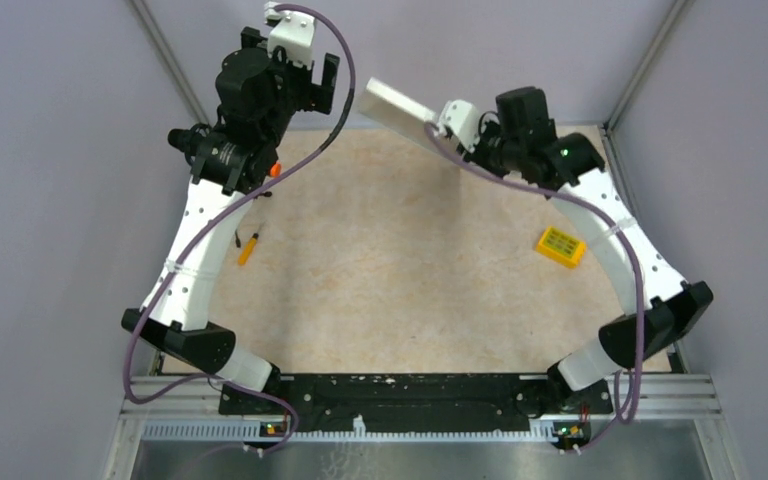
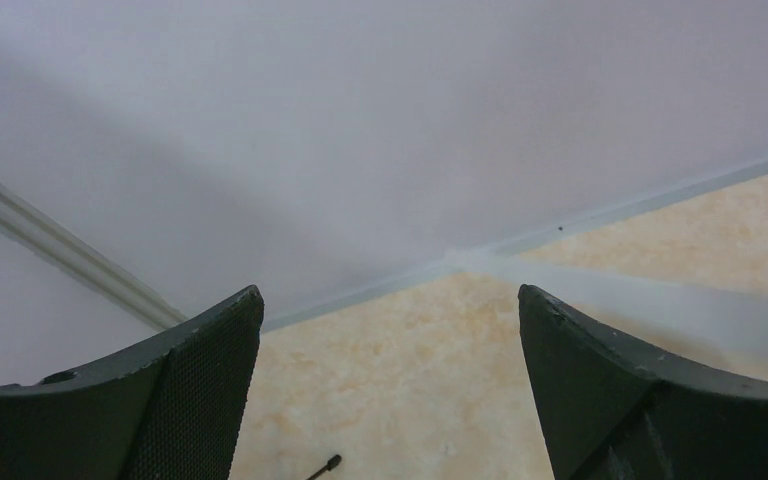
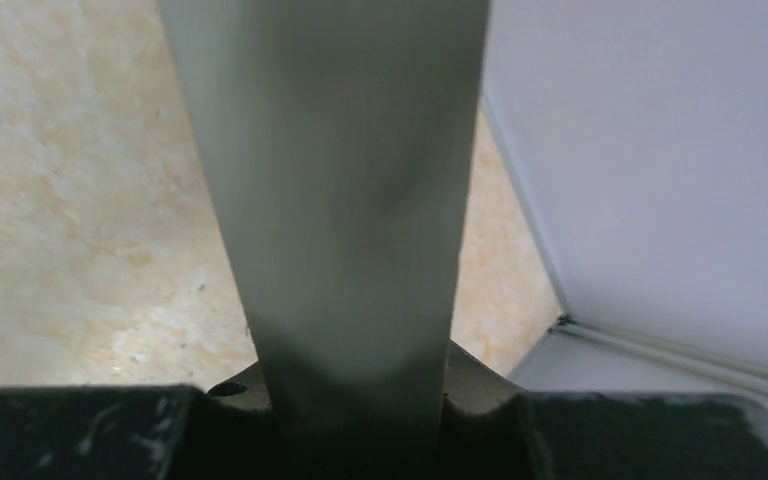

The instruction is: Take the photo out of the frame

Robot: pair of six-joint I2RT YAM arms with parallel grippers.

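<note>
While the right gripper [image 1: 447, 124] pinches the frame [image 1: 392, 108] by one end, the whole thing hangs in the air, clear of the table [image 1: 400, 270]. From above it reads as a pale slab, tilted. Its long axis runs straight out from those clenched fingers towards the left arm's side. The right wrist view confirms it: a flat grey-white face rising from between the jaws and filling the middle of the shot.

No sign of the photo from here. Only pale surface shows, so I can't tell which face carries it.

Now the relation that matters: the frame's free end points at the left gripper [image 2: 390, 292], which is near that end, jaws spread wide and holding nothing. Its camera looks past the frame at wall and tabletop. So the left is the arm to reach in, I'd judge, and it needs to turn towards that free end.

Nothing stands between them. A yellow block [image 1: 560, 247] lies on the table well apart from the frame on the right arm's side. An orange-handled tool [image 1: 248, 248] lies equally far off on the left.
</note>
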